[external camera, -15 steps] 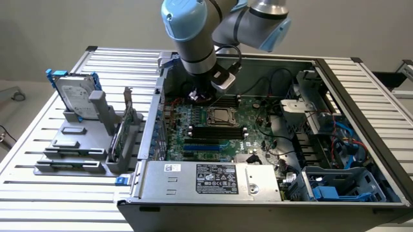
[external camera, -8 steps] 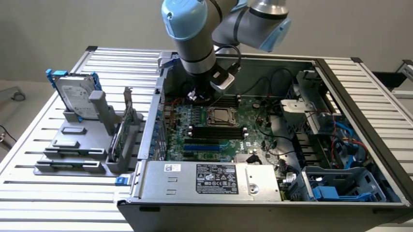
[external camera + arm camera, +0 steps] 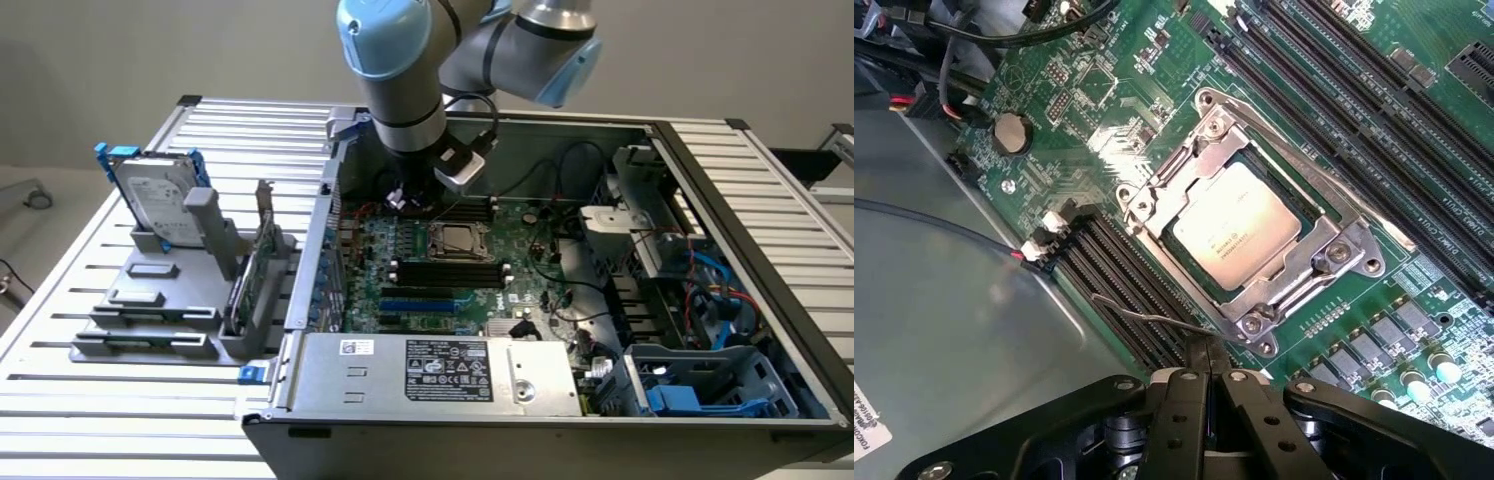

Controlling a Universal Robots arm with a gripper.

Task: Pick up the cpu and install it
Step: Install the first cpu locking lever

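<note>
your pincer (image 3: 1206,362) is clenched, tips at the end of the thin wire lever (image 3: 1154,318); a grip on it you cannot confirm; the cpu (image 3: 1236,226) lies seated in the socket frame (image 3: 1334,255) in the middle of the motherboard (image 3: 1104,100); this looks like the latching step, calling for fine, steady control; the exterior view adds the open case (image 3: 707,170).

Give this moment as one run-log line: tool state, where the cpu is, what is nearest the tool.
tool: shut | cpu: lying in socket on motherboard | nearest: thin wire lever by socket
</note>
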